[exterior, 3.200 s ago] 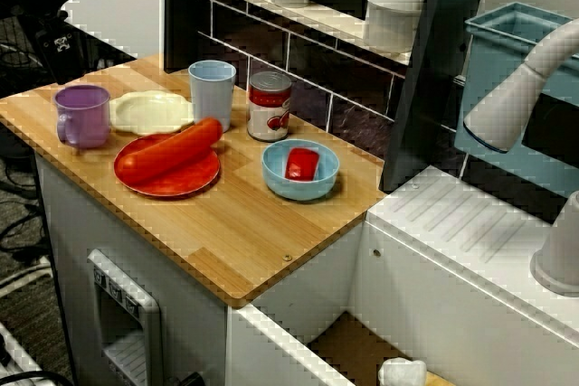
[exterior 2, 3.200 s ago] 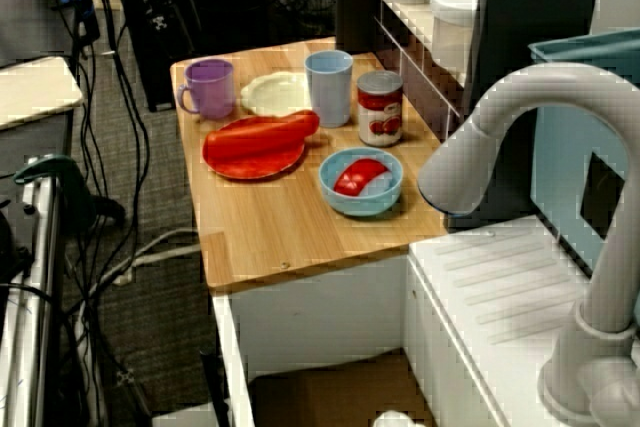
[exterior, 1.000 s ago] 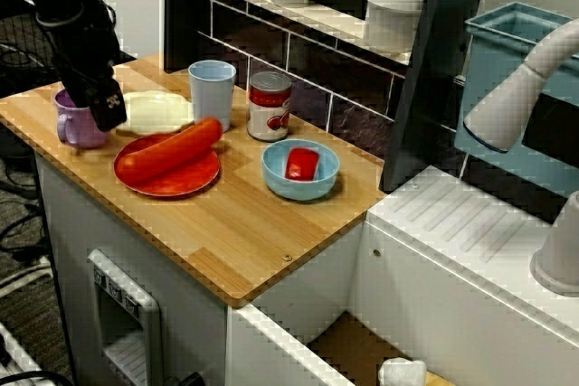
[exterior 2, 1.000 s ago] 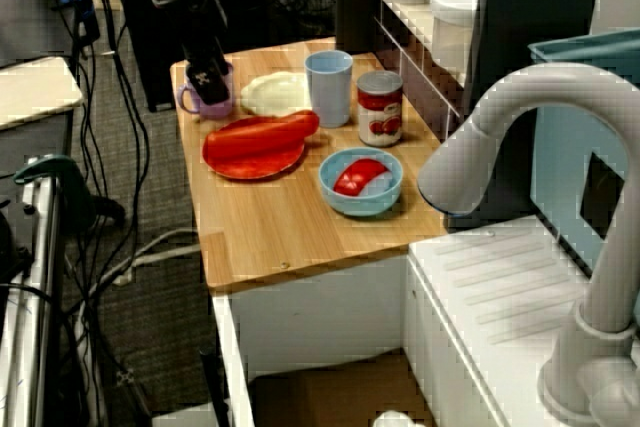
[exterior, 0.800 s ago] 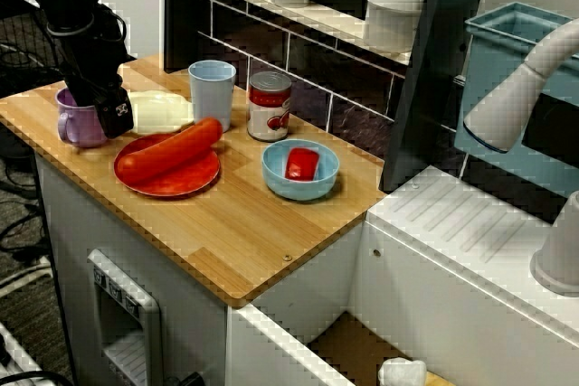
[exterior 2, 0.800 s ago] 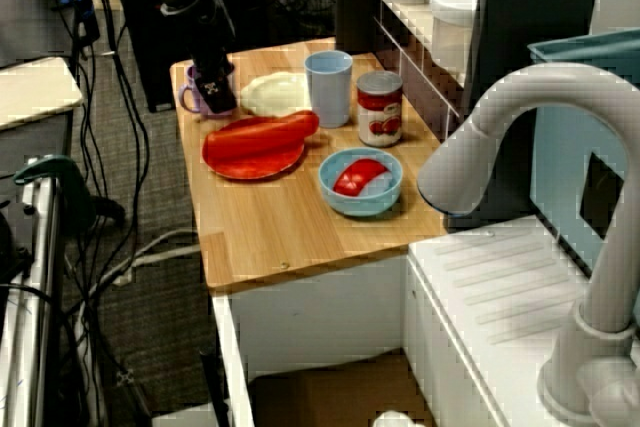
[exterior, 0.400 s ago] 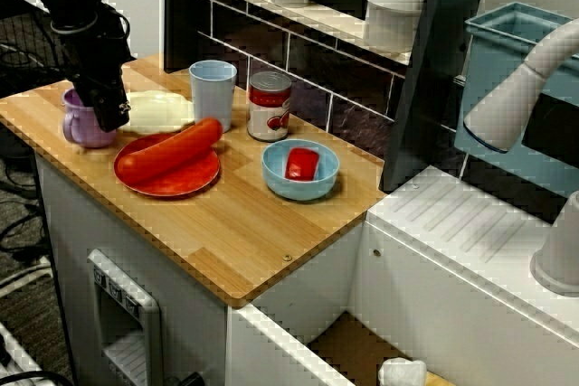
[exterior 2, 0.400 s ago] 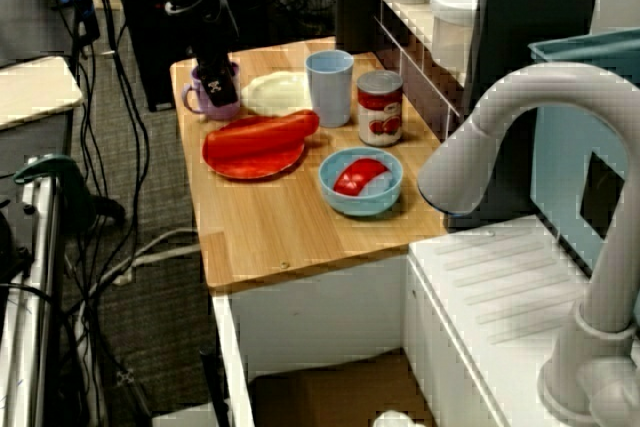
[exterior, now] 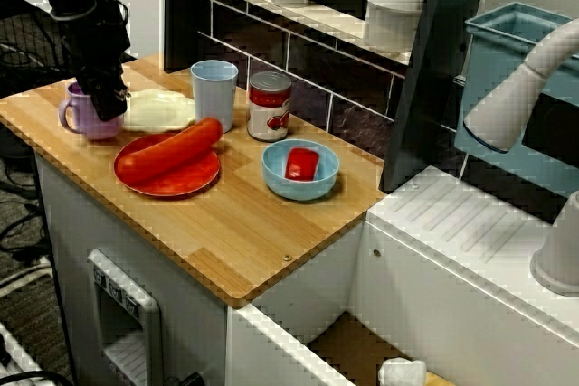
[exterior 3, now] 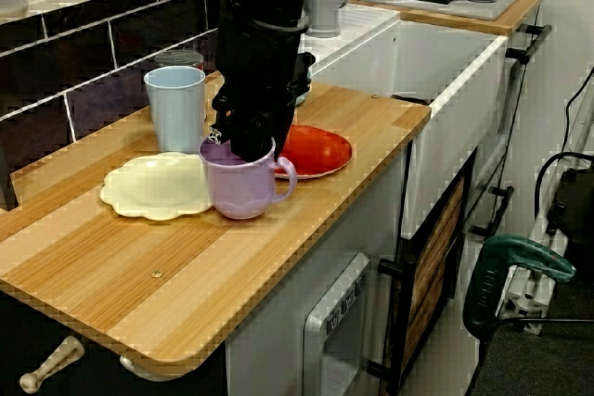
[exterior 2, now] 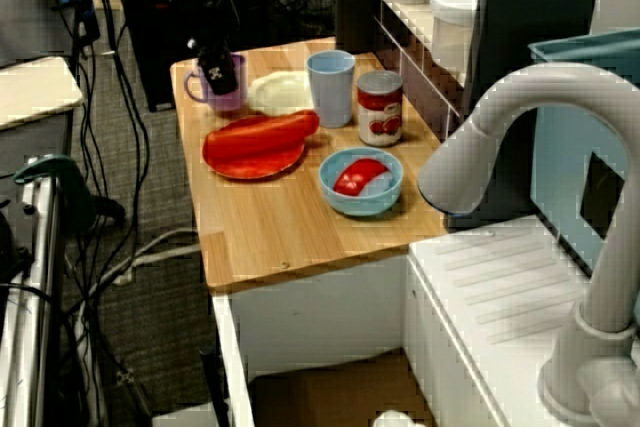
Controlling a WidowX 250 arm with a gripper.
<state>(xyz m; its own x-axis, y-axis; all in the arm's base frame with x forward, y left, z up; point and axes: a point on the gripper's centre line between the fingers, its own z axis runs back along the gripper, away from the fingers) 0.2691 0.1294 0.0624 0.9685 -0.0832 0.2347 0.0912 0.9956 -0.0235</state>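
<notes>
Fingers (exterior: pixel 108 106), in the view across the bench toward the tiled wall, hang from a black arm (exterior: pixel 83 15) that drops almost straight down from the upper left. Their tips sit at the rim of the one purple mug (exterior: pixel 84 117). The mug stands at the far left corner of the bench (exterior: pixel 244 241). Just right of the mug lies one cream plate (exterior: pixel 161 111), and further right stand one pale blue cup (exterior: pixel 214 92) and one can (exterior: pixel 270 106). In front of the mug is one red plate (exterior: pixel 176 180) bearing one red sausage (exterior: pixel 167 151). Well right of the mug sits one blue bowl (exterior: pixel 298 185).

From over the faucet, the arm descends from the top edge and the fingers cover the mug's rim.

From the bench's end, the wrist stands upright over the mug, with the fingers dipping into its mouth. Whether they are clamped on its wall or apart I cannot tell.
</notes>
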